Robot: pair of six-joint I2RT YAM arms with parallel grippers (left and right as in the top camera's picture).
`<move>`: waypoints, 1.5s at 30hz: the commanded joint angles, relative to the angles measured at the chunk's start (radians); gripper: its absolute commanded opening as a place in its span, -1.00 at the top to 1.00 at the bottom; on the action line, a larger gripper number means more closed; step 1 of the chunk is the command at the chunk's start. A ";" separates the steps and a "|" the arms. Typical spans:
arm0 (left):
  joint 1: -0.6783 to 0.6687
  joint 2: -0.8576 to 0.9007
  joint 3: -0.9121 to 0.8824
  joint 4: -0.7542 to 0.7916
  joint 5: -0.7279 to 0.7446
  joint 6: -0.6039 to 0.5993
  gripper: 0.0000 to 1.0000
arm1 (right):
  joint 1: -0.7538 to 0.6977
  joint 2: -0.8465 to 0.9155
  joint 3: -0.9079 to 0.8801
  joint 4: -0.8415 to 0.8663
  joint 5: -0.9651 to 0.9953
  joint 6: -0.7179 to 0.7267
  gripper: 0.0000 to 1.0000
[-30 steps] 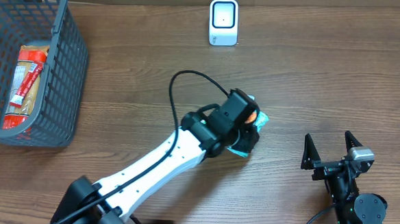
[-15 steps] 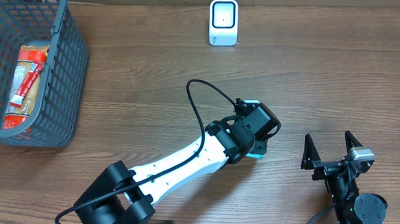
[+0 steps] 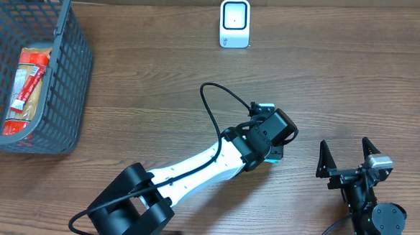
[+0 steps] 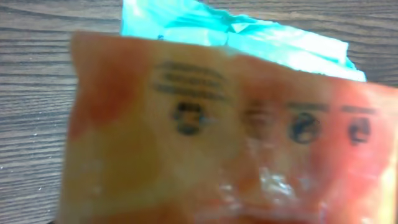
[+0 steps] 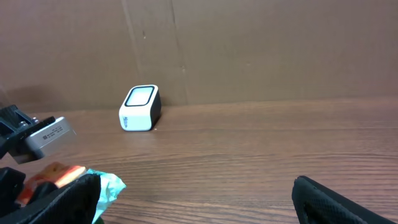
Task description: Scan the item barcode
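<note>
Left gripper [image 3: 271, 149] covered the packet [image 4: 217, 143]; whether clenched, I could not tell. Right gripper [image 3: 344, 145] gaped empty. A loose hold could drop the packet short of the far scanner [image 3: 234, 23].

Wooden table [image 3: 148, 64], grey mesh basket [image 3: 71, 89] at the left — white scanner [image 3: 234, 23] at the back

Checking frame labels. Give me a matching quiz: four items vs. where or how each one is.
Items:
1. barcode scanner
2. grey basket
3. orange-and-teal packet
4. right hand

States:
A. open, holding nothing, near right
B. far-left corner, holds a red packet
C. right of centre, mostly hidden under the left arm
D. upright at the far edge

Pairs: 1-D, 2-B, 3-C, 4-A
</note>
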 commanded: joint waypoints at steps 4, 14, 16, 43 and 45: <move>-0.004 -0.004 0.009 0.016 -0.016 0.009 -0.57 | -0.006 -0.008 -0.011 0.004 -0.003 -0.004 -1.00; -0.002 -0.021 0.067 0.004 -0.012 0.180 -0.99 | -0.006 -0.008 -0.011 0.004 -0.003 -0.004 -1.00; -0.002 -0.032 0.108 -0.031 -0.012 0.226 -0.99 | -0.006 -0.008 -0.011 0.004 -0.002 -0.004 -1.00; 0.073 -0.052 0.253 -0.355 0.051 0.452 -0.67 | -0.006 -0.008 -0.011 0.004 -0.002 -0.004 -1.00; 0.096 -0.052 0.253 -0.354 0.100 0.444 -0.61 | -0.006 -0.008 -0.011 0.004 -0.002 -0.004 -1.00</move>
